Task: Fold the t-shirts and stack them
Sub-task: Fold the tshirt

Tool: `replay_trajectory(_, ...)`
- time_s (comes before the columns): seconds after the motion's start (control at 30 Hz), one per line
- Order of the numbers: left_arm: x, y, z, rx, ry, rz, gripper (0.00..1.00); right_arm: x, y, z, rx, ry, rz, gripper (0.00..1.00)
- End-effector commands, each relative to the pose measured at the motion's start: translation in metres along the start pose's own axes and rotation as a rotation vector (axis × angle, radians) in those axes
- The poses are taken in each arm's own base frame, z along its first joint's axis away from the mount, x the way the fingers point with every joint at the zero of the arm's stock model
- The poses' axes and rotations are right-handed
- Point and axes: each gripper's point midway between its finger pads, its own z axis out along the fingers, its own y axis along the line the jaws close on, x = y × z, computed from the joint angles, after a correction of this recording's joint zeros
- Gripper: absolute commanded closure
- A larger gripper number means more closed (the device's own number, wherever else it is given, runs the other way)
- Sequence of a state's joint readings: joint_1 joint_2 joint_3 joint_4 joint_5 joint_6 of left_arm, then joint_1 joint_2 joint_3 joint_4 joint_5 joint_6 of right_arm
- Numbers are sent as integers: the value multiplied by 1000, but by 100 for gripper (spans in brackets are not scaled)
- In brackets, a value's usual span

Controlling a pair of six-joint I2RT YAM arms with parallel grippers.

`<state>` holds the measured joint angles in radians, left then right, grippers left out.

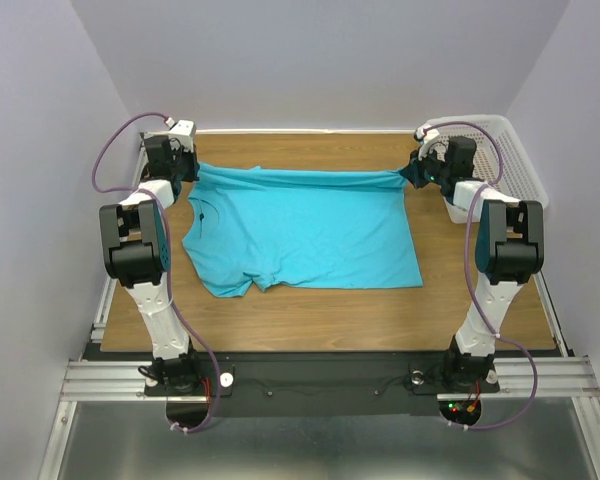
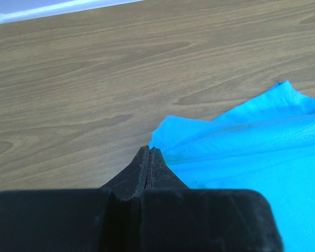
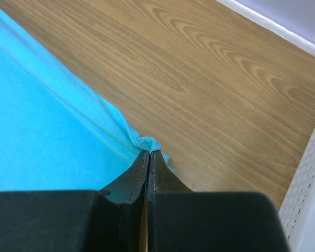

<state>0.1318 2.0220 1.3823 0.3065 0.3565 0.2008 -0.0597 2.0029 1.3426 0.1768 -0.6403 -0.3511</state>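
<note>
Jaws of the left arm (image 1: 140,240) and right arm (image 1: 505,240) clamp the t-shirt (image 1: 300,225) by its far corners, near the far edge of the bench (image 1: 310,310); folding likely needs both drawn nearward together.

We find one t-shirt (image 1: 300,235) lying on the table (image 1: 310,305), spread over its middle and reaching back toward the far edge. The neck opening lies toward the table's left edge, the hem toward the right edge. The shirt's far side runs along the table's far edge, between two grippers. The left gripper (image 1: 187,172) is at the shirt's far-left corner, near the table's far-left corner. The right gripper (image 1: 412,172) is at the shirt's far-right corner. A basket (image 1: 515,160) stands in the table's far-right corner, just right of that gripper.
</note>
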Motion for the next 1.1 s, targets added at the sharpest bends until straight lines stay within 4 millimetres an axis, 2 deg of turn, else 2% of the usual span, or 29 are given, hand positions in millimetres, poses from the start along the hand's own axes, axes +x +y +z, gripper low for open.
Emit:
replay_trajectory(0.0, -31, 5, -16, -37, -56, 33, 100, -39, -9, -14, 34, -94, -58, 99)
replay_trajectory(0.37, -29, -5, -5, -20, -31, 49, 100, -39, -3, -13, 2, -101, -57, 99)
replay_trajectory(0.57, -28, 0, -8, -51, -17, 79, 100, -46, -1, -14, -13, -117, -82, 99)
replay_trajectory(0.8, -26, -1, -8, -55, -8, 82, 100, -49, -10, -12, 21, -115, -88, 98)
replay_trajectory(1.07, -23, -2, -10, -57, -2, 86, 100, -41, -17, -4, 35, -96, -73, 97)
